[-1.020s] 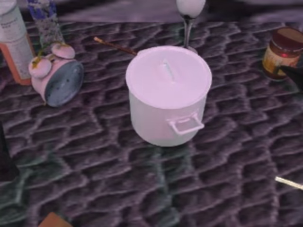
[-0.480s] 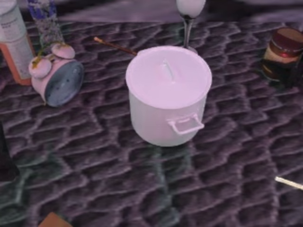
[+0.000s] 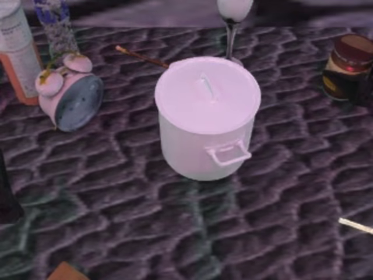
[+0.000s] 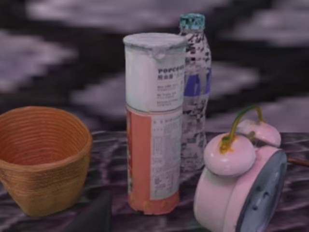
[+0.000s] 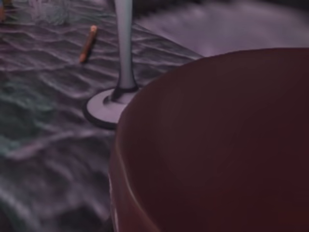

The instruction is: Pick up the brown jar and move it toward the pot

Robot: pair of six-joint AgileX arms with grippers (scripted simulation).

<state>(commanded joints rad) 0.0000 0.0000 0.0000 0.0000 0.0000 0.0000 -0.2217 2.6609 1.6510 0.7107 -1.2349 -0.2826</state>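
Note:
The brown jar (image 3: 353, 51) stands at the table's far right edge, its dark maroon lid on top and its yellow-tan label partly covered. My right gripper (image 3: 353, 88) is a dark shape against the jar's lower front. The jar's lid (image 5: 217, 145) fills most of the right wrist view at very close range. The pot (image 3: 207, 116), large and pinkish-white with a flat lid and a loop handle, sits in the middle of the table, well left of the jar. My left arm (image 3: 4, 195) stays parked at the left edge.
A wine glass (image 3: 233, 17) stands behind the pot, between pot and jar. A thin stick (image 3: 140, 56) lies at the back. A pink alarm clock (image 3: 70, 93), a white-and-orange tube (image 3: 17, 52) and a water bottle (image 3: 53, 23) crowd the back left. A woven basket (image 4: 41, 154) shows in the left wrist view.
My right gripper has come in from the right edge against the jar, and its dark shape now covers more of the label. The jar and pot have not moved.

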